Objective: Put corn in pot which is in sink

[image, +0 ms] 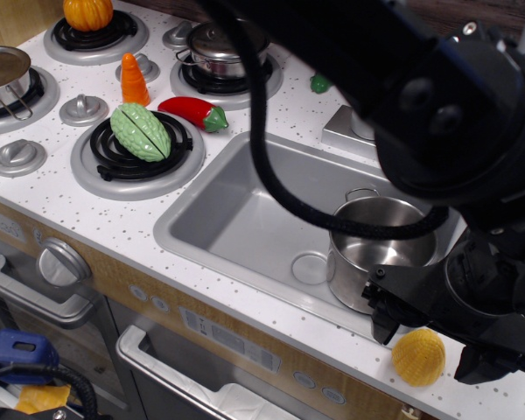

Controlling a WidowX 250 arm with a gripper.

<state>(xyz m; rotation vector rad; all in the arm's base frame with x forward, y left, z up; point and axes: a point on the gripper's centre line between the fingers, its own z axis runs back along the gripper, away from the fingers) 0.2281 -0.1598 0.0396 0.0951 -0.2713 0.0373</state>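
Note:
The corn [418, 357] is a stubby yellow cob lying on the white speckled countertop at the front right, just in front of the sink [236, 223]. The shiny steel pot [381, 254] stands open and empty in the sink's right end, next to the drain ring. My gripper [427, 346] is low over the counter and open. Its black fingers [383, 317] stand on either side of the corn, which lies between them. I cannot tell whether they touch it. The arm hides part of the pot's right rim.
On the stove at left are a green bumpy gourd [141, 131], a red pepper [192, 112], an orange carrot [135, 80], a pumpkin [88, 12], a lidded steel pot [217, 44] and a lidded pan [2, 70]. The counter's front edge runs close to the corn.

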